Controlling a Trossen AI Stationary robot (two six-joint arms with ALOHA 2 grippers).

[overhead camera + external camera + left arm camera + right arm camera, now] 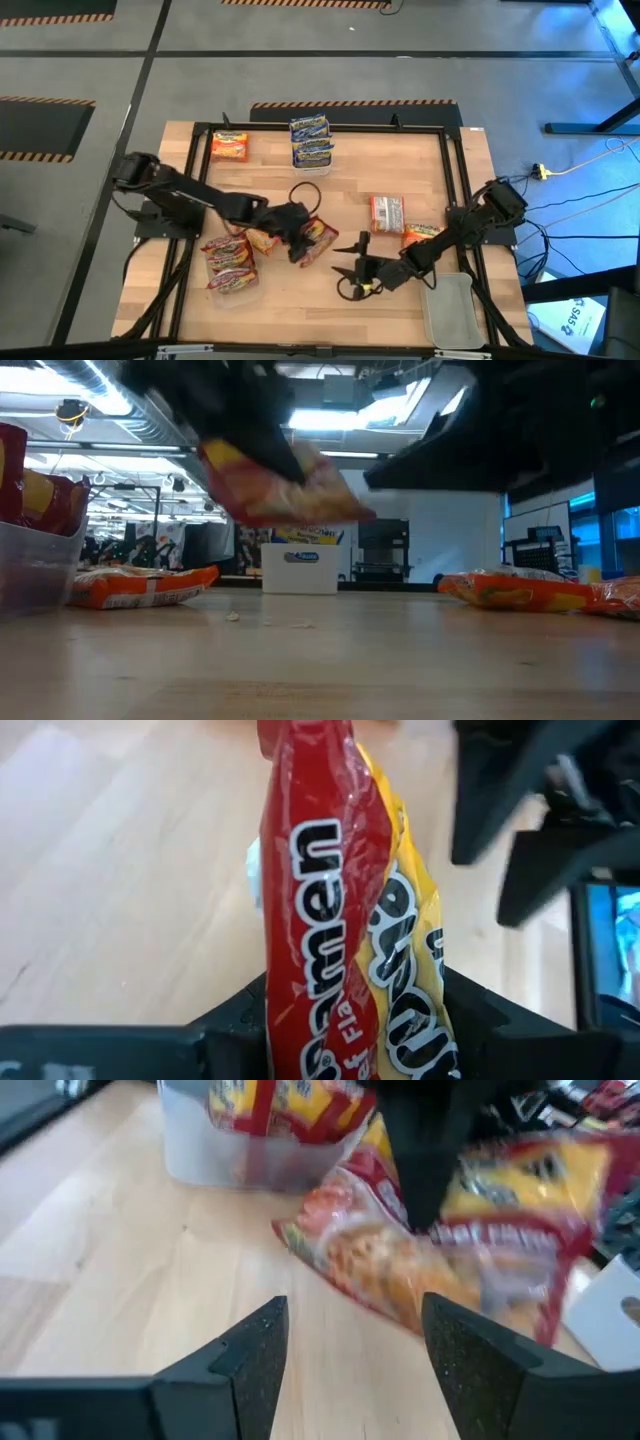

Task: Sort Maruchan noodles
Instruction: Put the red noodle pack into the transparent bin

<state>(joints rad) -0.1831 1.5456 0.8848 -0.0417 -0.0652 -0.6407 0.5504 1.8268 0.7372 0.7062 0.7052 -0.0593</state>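
Red noodle packets [231, 263] fill clear tub [243, 294].

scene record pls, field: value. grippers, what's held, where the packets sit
left gripper: mid-table, shut on red-and-yellow plastic ramen packet, lifted off the wood
right gripper: open, empty, facing that packet
clear plastic tub: front left, red packets inside
white tub: back centre, blue packets
loose orange packets: one back left, two right of centre

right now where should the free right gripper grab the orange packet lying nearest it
Likely from straight above, across the short width of the orange packet: it lies flat on the table, so its edges offer little. The right gripper is open nearby.
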